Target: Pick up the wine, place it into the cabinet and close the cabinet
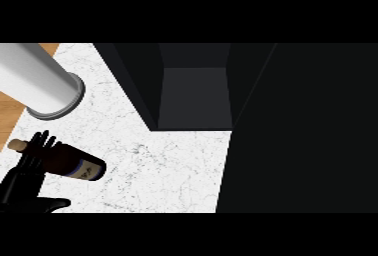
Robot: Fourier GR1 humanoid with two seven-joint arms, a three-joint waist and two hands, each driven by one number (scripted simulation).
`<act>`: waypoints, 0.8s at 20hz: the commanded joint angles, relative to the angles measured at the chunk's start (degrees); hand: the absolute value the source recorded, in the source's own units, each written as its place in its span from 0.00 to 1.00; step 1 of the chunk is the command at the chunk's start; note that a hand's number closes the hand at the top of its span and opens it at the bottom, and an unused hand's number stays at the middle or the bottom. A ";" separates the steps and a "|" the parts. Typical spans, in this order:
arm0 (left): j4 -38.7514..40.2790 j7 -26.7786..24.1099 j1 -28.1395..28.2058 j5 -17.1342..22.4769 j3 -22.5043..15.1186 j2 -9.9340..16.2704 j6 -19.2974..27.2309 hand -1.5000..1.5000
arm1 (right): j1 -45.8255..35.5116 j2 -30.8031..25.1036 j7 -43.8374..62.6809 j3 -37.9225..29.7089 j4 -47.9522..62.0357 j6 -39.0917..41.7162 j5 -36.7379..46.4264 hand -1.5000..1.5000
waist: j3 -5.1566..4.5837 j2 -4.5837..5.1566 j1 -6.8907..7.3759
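1. Currently the dark glass wine bottle with a tan cork and pale label (70, 162) stands upright on the white marbled counter top (170, 170) at lower left; long axis runs upper-left to lower-right, cork end toward the left edge, base toward centre.
2. Black left hand (29, 167) at the lower-left corner is open beside it, fingers stretched out by the neck, pointing up, thumb low.
3. Open black cabinet (196, 95) sits upper centre, well apart from the bottle.
4. Grey cylinder (37, 82) at upper left.
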 commanded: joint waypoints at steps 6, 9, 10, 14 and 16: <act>15.05 -8.21 -4.44 -1.36 0.37 0.61 -3.50 0.00 | -2.67 0.35 7.23 2.26 -5.47 -3.19 -0.20 0.00 | -0.04 -0.04 -0.01; 19.88 -10.39 -7.57 -2.63 0.17 1.33 -3.42 0.00 | 1.73 -0.22 5.75 0.33 -8.31 -1.20 -2.77 0.00 | -0.02 0.02 -0.22; 19.32 -11.25 -6.58 -2.78 -0.38 0.90 -4.03 0.00 | 1.90 -0.25 5.07 0.26 -7.73 -0.95 -2.77 0.00 | 0.00 0.02 -0.03; 28.64 -16.44 -11.06 -5.27 -0.27 3.08 -4.83 0.00 | 2.07 -0.33 5.11 -0.55 -8.64 -1.14 -3.24 0.00 | -0.03 0.07 -0.38; 28.64 -18.38 -11.47 -7.42 -1.94 1.96 -2.82 0.00 | 0.81 -1.42 3.06 -5.37 -4.19 0.80 -8.48 0.00 | 0.00 0.11 -0.15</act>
